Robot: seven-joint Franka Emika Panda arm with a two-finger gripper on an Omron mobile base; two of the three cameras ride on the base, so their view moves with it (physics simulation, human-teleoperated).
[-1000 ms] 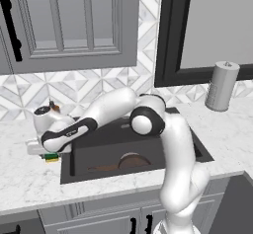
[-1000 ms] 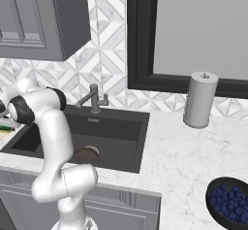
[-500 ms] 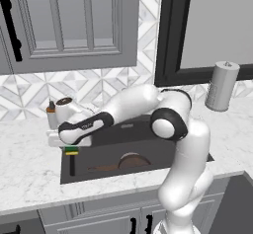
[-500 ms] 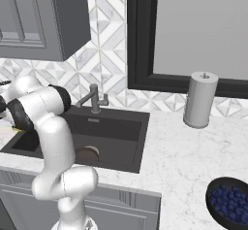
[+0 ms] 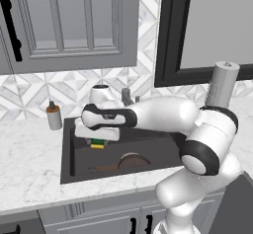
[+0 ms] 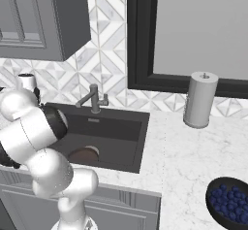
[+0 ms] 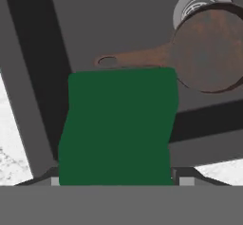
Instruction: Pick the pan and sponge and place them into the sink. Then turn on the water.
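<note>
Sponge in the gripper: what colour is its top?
Dark green; the sponge shows best in the hand view.

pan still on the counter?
No, the pan lies inside the sink, its handle pointing away from the drain, while the gripper holds the sponge above the basin.

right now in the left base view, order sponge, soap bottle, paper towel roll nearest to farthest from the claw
1. sponge, held in the claw over the sink's left side
2. soap bottle, on the counter to the left
3. paper towel roll, far right by the window
</note>
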